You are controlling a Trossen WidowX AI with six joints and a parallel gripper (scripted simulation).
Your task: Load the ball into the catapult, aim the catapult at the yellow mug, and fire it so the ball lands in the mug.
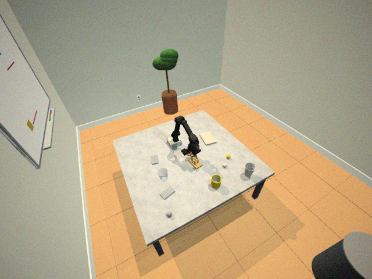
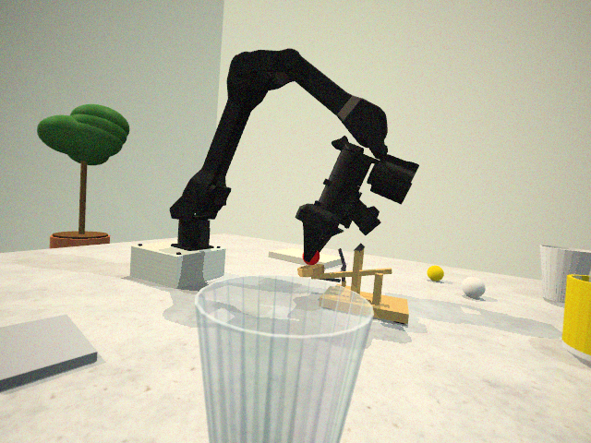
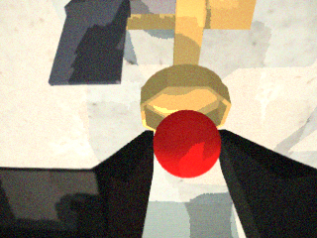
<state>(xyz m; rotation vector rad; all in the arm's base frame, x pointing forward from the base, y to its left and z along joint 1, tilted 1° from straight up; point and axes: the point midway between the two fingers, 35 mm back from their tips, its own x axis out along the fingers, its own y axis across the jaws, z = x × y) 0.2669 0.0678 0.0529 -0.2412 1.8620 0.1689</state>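
Observation:
My gripper [image 3: 187,149] is shut on the red ball [image 2: 311,257] [image 3: 187,141]. It holds the ball just above the cup at the end of the catapult's arm. The wooden catapult [image 1: 196,164] [image 2: 391,308] stands near the middle of the table, its cup [image 2: 310,270] [image 3: 185,76] on the side toward the robot's base. In the wrist view the ball overlaps the cup's near rim; whether they touch, I cannot tell. The yellow mug [image 1: 215,182] [image 2: 576,315] stands upright near the table's front edge, beyond the catapult's other end.
A clear cup [image 1: 163,173] [image 2: 282,381] and a grey tumbler [image 1: 249,170] [image 2: 563,271] stand on the table. A yellow ball [image 1: 228,156] [image 2: 434,273] and a white ball [image 1: 224,165] [image 2: 473,287] lie beyond the catapult. Flat grey slabs [image 1: 154,159] [image 1: 167,192] lie left of it.

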